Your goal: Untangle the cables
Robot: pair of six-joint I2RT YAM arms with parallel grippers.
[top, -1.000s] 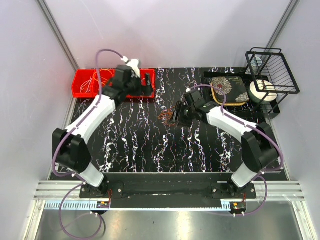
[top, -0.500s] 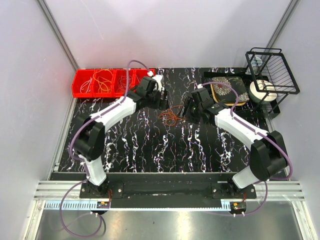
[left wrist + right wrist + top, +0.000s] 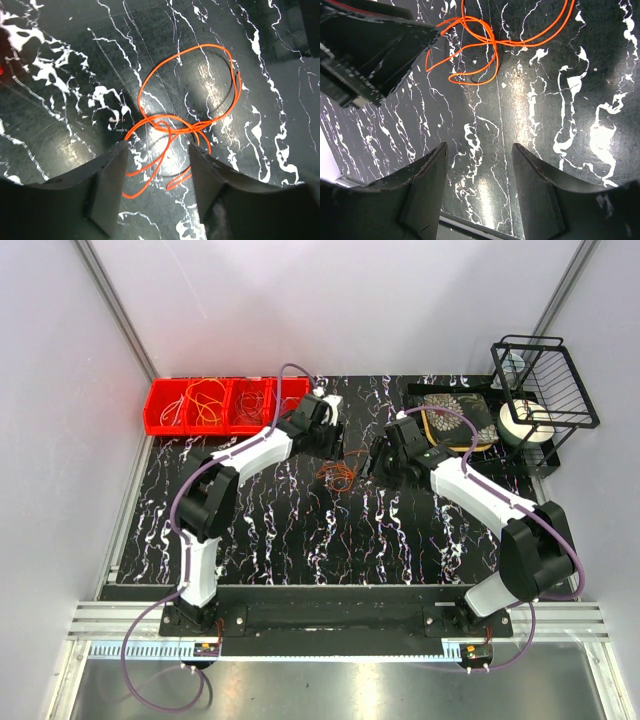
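Cables [image 3: 340, 472] of thin orange wire lie in one loose tangle of overlapping loops on the black, white-veined marble-pattern table [image 3: 300, 540], towards its far middle, between the two pincers.

The white-and-black left arm [image 3: 245, 455] reaches across to the tangle's left side. Its left gripper [image 3: 157, 147] has its jaws spread apart, and in the left wrist view the lower loops show in the gap between the two dark fingers [image 3: 107, 185]. I cannot tell whether they touch the wire.

The right arm [image 3: 470, 490] comes in from the other side. The right gripper [image 3: 479, 146] is also spread apart and holds nothing, with the tangle just beyond its fingertips.

A row of red plastic bins [image 3: 160, 418] at the far left corner holds more yellow and orange cable loops [image 3: 205, 400]. A black wire rack [image 3: 560, 390] stands at the far right, a flower-patterned dark pad [image 3: 455, 412] beside it, and a white roll [image 3: 525, 422] under the rack.
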